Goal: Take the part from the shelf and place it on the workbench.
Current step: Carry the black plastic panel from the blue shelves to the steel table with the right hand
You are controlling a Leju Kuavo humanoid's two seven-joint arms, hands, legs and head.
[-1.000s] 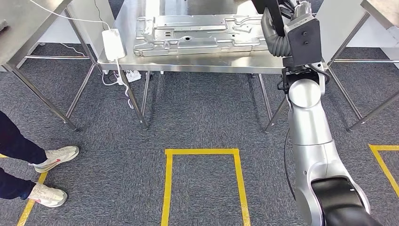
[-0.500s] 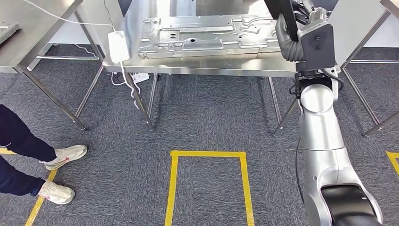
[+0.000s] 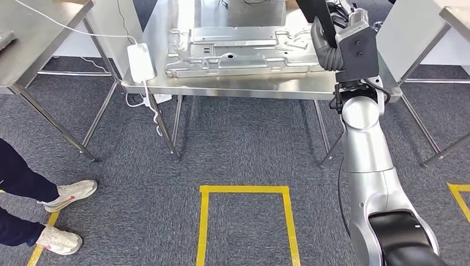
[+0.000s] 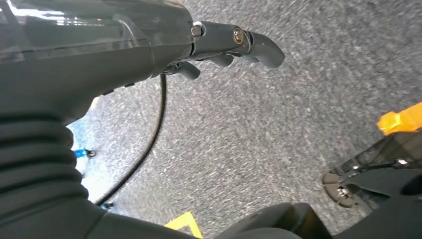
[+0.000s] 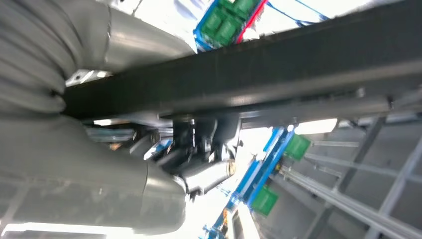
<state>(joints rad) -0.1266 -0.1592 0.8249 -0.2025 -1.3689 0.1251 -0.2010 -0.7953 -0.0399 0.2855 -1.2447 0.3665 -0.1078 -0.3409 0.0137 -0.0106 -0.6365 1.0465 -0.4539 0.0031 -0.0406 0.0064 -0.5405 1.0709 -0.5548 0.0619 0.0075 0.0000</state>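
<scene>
A long dark flat part [image 5: 278, 69] lies across my right hand [image 5: 189, 149], whose fingers [image 5: 204, 137] grip it from one side. In the head view that hand [image 3: 353, 16] is raised at the far right end of the steel workbench [image 3: 249, 87], and the dark part [image 3: 317, 10] juts up out of the picture. A large pressed sheet-metal panel [image 3: 244, 51] lies flat on the workbench. My left hand [image 4: 234, 47] hangs over the grey carpet with nothing in it, its fingers loosely apart.
A white power adapter [image 3: 141, 62] with a cable sits at the workbench's left end. Steel tables stand at the left [image 3: 33, 39] and right [image 3: 413, 27]. A person's legs and shoes [image 3: 69, 194] are at the left. Yellow tape [image 3: 244, 189] marks the carpet.
The whole view has shifted a little sideways and forward as the camera moved. My right arm stays raised with the dark part in its hand.
</scene>
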